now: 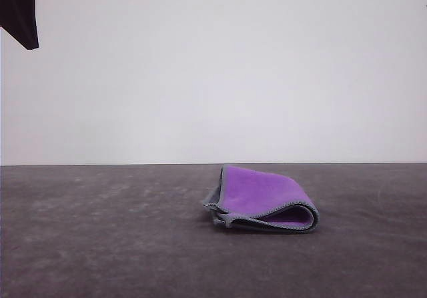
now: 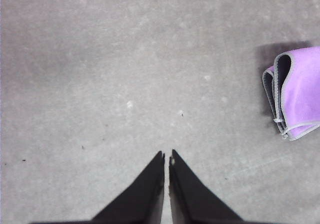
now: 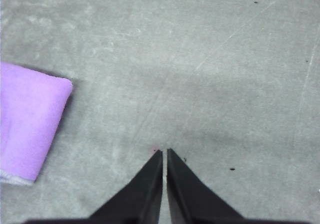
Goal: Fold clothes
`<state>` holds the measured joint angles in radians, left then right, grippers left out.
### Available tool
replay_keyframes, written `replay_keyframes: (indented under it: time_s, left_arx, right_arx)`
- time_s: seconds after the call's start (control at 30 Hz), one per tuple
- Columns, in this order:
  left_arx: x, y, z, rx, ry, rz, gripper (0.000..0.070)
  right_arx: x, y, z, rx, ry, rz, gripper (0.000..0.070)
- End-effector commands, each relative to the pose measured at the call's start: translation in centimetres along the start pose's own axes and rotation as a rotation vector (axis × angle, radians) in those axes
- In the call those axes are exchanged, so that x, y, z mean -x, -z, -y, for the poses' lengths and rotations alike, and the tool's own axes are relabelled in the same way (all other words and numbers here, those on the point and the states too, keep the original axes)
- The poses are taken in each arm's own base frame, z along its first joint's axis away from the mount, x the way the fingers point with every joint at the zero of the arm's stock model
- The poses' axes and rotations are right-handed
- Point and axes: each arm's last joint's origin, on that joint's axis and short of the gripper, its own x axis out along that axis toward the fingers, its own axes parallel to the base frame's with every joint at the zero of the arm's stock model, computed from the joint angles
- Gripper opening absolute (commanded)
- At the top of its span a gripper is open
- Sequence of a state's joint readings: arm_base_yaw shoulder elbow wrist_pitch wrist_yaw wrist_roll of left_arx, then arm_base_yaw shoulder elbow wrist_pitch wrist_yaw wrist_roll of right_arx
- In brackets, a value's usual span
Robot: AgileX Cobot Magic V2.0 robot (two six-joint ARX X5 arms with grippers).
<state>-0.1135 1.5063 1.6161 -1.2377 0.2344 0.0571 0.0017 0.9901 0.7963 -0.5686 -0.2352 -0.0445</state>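
The clothes [image 1: 263,199] lie folded on the grey table, right of centre in the front view, purple side out with a light-grey stitched edge and a dark lining at the open end. In the left wrist view the clothes [image 2: 297,93] sit well off to one side of my left gripper [image 2: 166,156], whose black fingers are shut with nothing between them, above bare table. The right wrist view shows the clothes [image 3: 27,126] apart from my right gripper [image 3: 164,153], also shut and holding nothing.
The grey table [image 1: 100,238] runs back to a plain white wall. A dark part of an arm [image 1: 20,8] hangs in the front view's upper left corner. Bare tabletop lies under both grippers.
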Motion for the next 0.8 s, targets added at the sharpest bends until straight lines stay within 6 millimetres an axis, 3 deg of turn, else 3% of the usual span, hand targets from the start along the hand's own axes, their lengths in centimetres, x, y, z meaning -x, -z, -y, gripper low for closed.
replay_keyframes:
  time_s: [0.0,0.2,0.4,0.5,0.77]
  left_arx:
    - [0.3,-0.3,0.1,0.003,-0.001,0.018,0.0004]
    - [0.5,-0.2,0.1,-0.074,-0.01,0.044,0.0004]
    - [-0.2,2.5,-0.3,-0.026,-0.027,0.29,0.0004]
    - [-1.4,5.4,-0.4,-0.019,-0.029,0.407,0.0004]
    - [-5.0,16.0,-1.1,0.027,-0.178,0.591,0.0004]
  right_arx:
    - [0.1,-0.5,0.0,-0.01,0.0,0.016,0.0012]
    - [0.1,-0.5,0.0,-0.01,0.0,0.016,0.0012]
    - [0.1,-0.5,0.0,-0.01,0.0,0.016,0.0012]
    - [0.1,-0.5,0.0,-0.01,0.0,0.016,0.0012]
    - [0.1,-0.5,0.0,-0.01,0.0,0.016,0.0012]
